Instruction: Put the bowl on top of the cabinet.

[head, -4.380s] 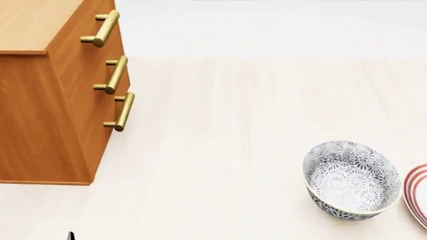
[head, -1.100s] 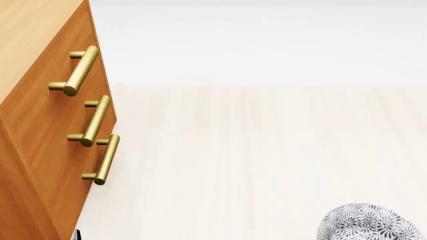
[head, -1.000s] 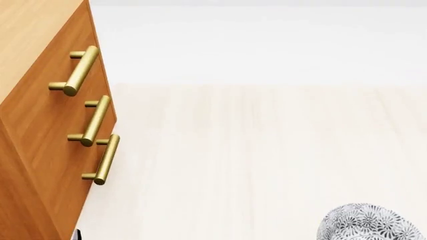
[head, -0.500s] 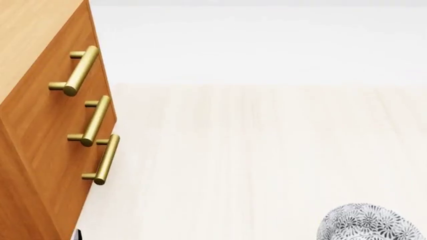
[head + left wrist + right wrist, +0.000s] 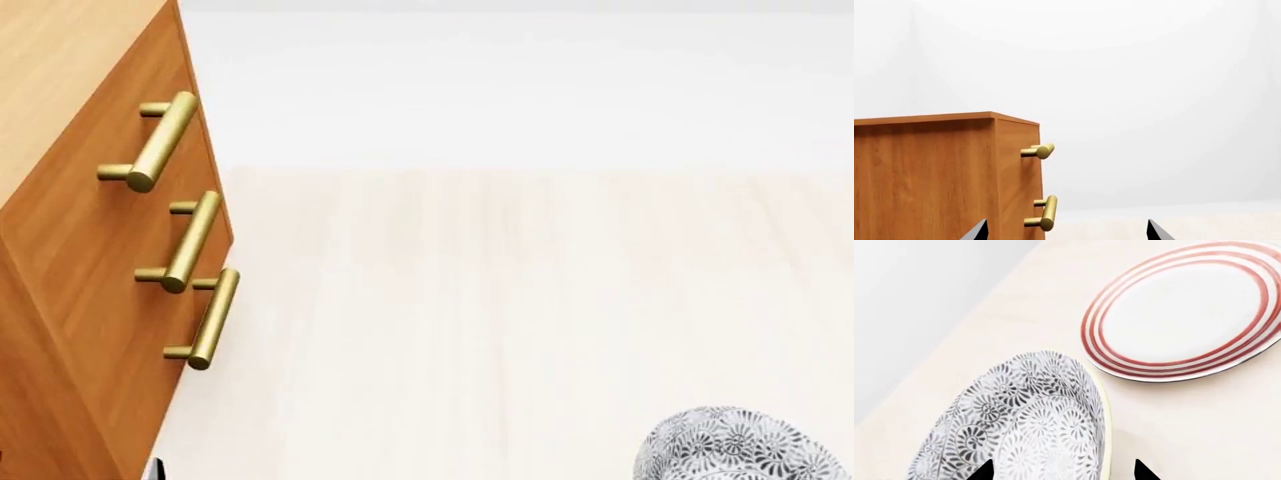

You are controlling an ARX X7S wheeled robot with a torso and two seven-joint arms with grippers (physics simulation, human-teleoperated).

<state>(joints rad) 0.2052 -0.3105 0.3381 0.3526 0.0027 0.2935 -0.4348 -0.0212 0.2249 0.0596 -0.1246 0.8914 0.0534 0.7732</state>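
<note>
The bowl [image 5: 1021, 425], white with a dense grey-blue floral pattern, sits on the pale table close under my right gripper [image 5: 1064, 472]. That gripper is open, one tip over the bowl's inside and the other outside its pale rim. In the head view only the bowl's far side [image 5: 741, 445] shows, at the lower right edge. The orange-brown cabinet [image 5: 80, 250] fills the left of that view, its brass handles [image 5: 194, 240] facing right. My left gripper [image 5: 1067, 234] is open and holds nothing, facing the cabinet's side [image 5: 927, 175] and front corner, below its top edge.
A flat white plate with red rings [image 5: 1184, 310] lies on the table just beyond the bowl. Pale wooden tabletop [image 5: 507, 300] stretches between cabinet and bowl. A white wall [image 5: 1154, 100] stands behind the cabinet.
Over the last second nothing has visibly moved. Since 4.4 s ago the head view has shifted: the cabinet looms larger, the bowl has slid to the lower edge, and the plate has left the view.
</note>
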